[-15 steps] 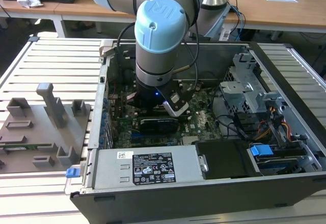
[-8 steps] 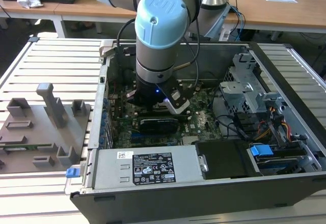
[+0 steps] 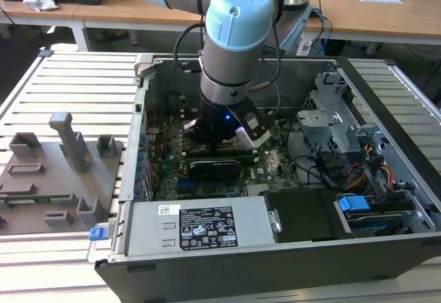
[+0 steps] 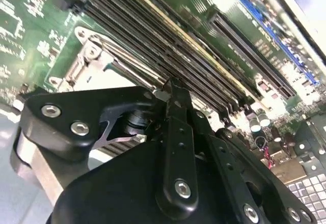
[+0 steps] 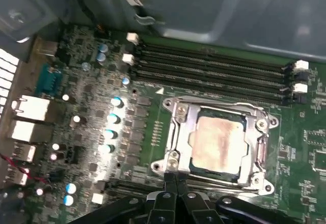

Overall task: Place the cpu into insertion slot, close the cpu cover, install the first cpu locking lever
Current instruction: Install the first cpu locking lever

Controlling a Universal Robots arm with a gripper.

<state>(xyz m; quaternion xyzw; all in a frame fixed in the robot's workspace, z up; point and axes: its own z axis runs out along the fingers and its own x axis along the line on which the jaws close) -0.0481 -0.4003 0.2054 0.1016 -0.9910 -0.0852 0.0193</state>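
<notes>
In the first wrist view the cpu (image 5: 219, 140), silvery with a pale smudged top, lies flat in the insertion slot (image 5: 168, 159) on the green board. The cpu cover (image 5: 179, 127), a metal frame with a square window, lies down around the chip. My gripper (image 5: 173, 183) has its two dark fingers pressed together, and their tips sit at the socket's edge. In the second wrist view the gripper (image 4: 170, 87) points at the board beside a corner of the socket (image 4: 86, 56). In the exterior view the gripper (image 3: 222, 146) is low inside the open computer case.
Long black memory slots (image 5: 214, 66) run beside the socket. Capacitors (image 5: 109, 132) and rear ports (image 5: 28, 109) lie on the other side. A black expansion card (image 3: 213, 169), the power supply (image 3: 200, 227) and a drive cage (image 3: 331, 120) crowd the case. A grey fixture plate (image 3: 55, 172) lies outside.
</notes>
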